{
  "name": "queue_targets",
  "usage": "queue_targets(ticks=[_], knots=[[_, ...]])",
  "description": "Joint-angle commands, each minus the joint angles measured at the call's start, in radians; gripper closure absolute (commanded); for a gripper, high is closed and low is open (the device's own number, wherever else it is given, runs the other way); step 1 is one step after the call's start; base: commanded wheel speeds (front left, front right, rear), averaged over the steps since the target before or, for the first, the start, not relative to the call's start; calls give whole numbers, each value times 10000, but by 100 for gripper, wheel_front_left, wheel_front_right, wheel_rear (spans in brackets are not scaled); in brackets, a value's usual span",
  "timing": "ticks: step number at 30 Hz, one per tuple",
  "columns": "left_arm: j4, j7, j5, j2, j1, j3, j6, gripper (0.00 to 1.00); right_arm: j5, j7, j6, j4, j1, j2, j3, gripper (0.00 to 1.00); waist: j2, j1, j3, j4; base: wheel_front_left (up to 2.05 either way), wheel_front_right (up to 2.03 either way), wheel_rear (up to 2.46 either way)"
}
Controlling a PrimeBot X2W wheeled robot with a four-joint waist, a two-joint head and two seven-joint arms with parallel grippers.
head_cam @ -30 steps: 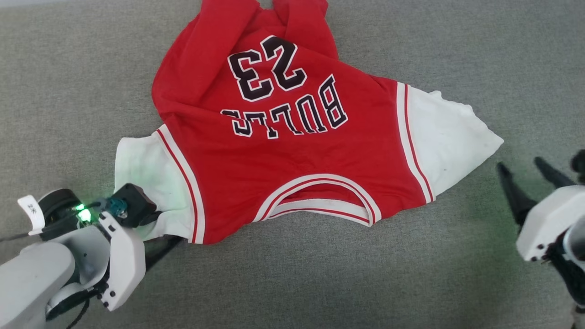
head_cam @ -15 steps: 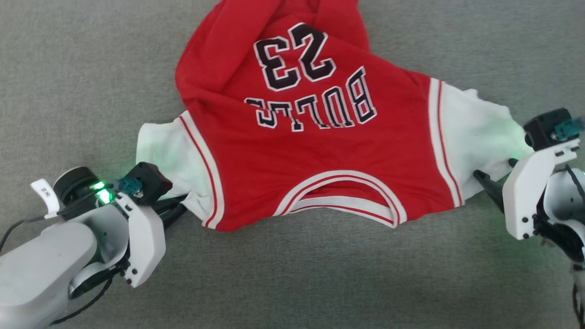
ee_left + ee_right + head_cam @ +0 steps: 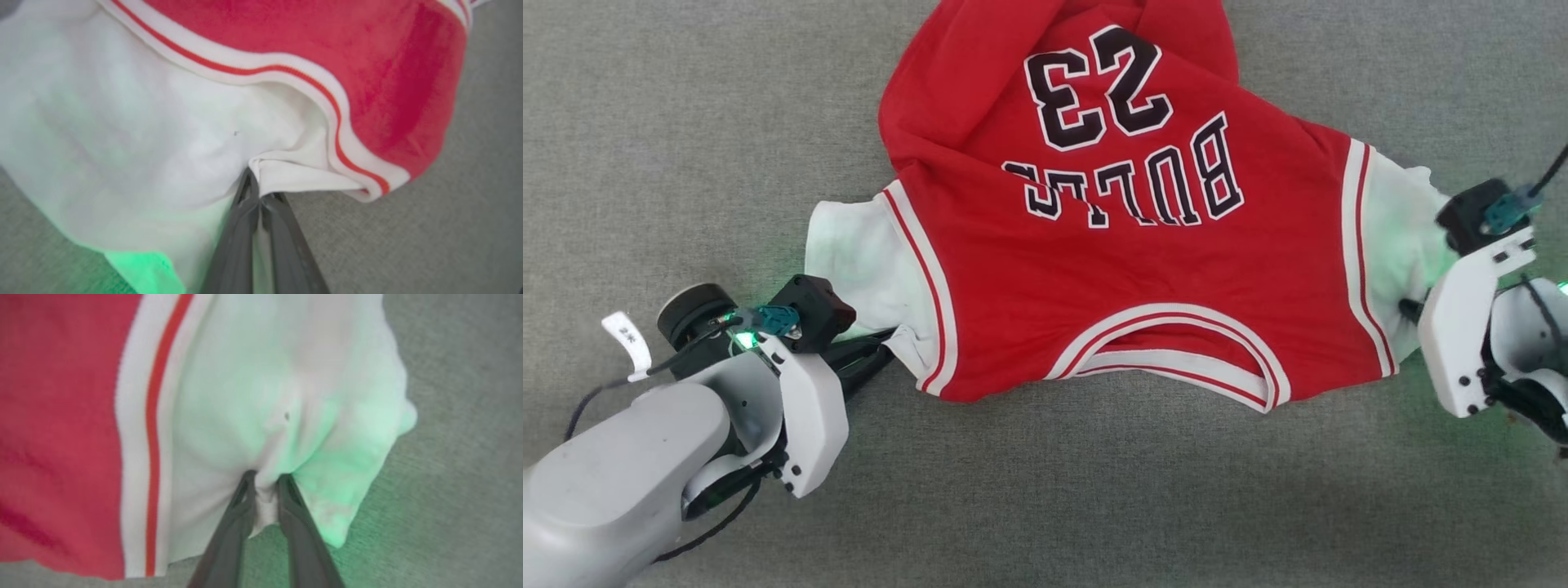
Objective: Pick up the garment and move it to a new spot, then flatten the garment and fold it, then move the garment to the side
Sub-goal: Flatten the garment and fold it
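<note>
Grey cloth tabletop; the garment lies on it print up, collar toward the robot, far hem bunched. Left fingers have just snapped together on the left sleeve. Right fingers, wide and clear a second ago, now pinch a pucker of the right sleeve. Both ends look held, so the lift to a new spot seems next
</note>
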Motion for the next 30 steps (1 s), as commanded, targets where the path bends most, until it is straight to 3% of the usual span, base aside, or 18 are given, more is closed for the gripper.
queue_targets(ticks=[1, 6, 12, 18, 23, 26, 30], knots=[[233, 29, -149, -501, 381, -350, 36, 100, 56, 31, -1, 1006, 745, 324, 555, 100, -1, 1, -71, 2, 0, 0, 0], [383, -838, -509, -492, 407, -284, 34, 100, 209, -845, -24, 861, 583, 320, -152, 100, -1, 1, -373, 23, 0, 0, 0], [118, -2628, -1767, -317, 600, 485, 33, 100, 708, -1683, -21, -238, 854, 432, -1555, 100, -1, 1, -865, 88, 0, 0, 0], [-653, -3157, -2686, 56, 923, 1308, 33, 100, 1380, -1470, -1, -1646, 1626, 606, -3127, 100, -1, 1, -1177, 167, 0, 0, 0], [-1554, -3266, -3378, 366, 1240, 2505, 31, 100, 1985, -1238, 1, -3191, 2006, 1144, -4453, 100, -1, 1, -1254, 231, 0, 0, 0], [-1535, -3275, -3431, 261, 1183, 3204, 33, 100, 1966, -1444, 1, -3557, 1460, 1493, -4819, 100, -1, 1, -1164, 180, 0, 0, 0], [-913, -3279, -3594, -35, 422, 3832, 33, 100, 2002, -1904, 1, -2932, -130, 2209, -4886, 100, -1, 1, -941, 69, 0, 0, 0]])
